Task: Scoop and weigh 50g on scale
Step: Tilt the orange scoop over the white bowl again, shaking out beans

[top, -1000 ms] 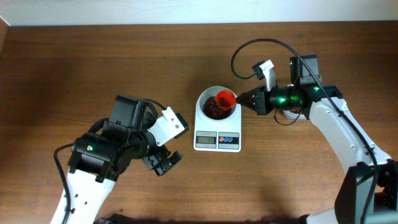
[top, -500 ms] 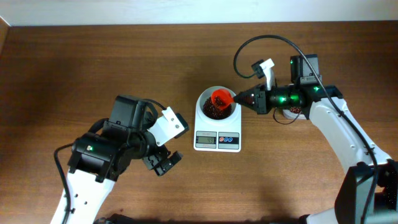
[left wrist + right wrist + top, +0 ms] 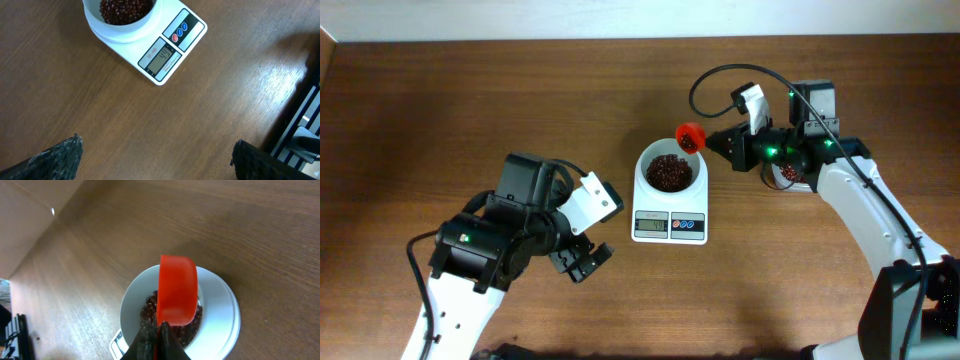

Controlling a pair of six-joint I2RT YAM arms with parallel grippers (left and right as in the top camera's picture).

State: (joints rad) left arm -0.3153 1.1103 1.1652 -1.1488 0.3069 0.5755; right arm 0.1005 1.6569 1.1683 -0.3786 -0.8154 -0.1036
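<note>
Where the right arm reaches in from the right edge of the table (image 3: pixel 470 100), we see the right gripper (image 3: pixel 718 146) clamped on the handle of the orange scoop (image 3: pixel 691 137), its jaws drawn fully together around it. We note that the scoop's cup hangs in the air just past the bowl's far right rim in the overhead view. In the right wrist view its orange back faces the camera, with the bowl below it.

The scale (image 3: pixel 669 215) lies near the middle of the table, display and three round buttons turned toward the near edge. The white bowl (image 3: pixel 670 158) stands on its platform, and the beans (image 3: pixel 668 173) form a dark heap inside the bowl. We can read the display digits as 49.

The left gripper (image 3: pixel 580 262) hovers over bare wood toward the near edge, left of the scale and apart from it. Its fingers (image 3: pixel 60 155) are spread wide and hold nothing, as we see in the left wrist view, where they frame open tabletop
</note>
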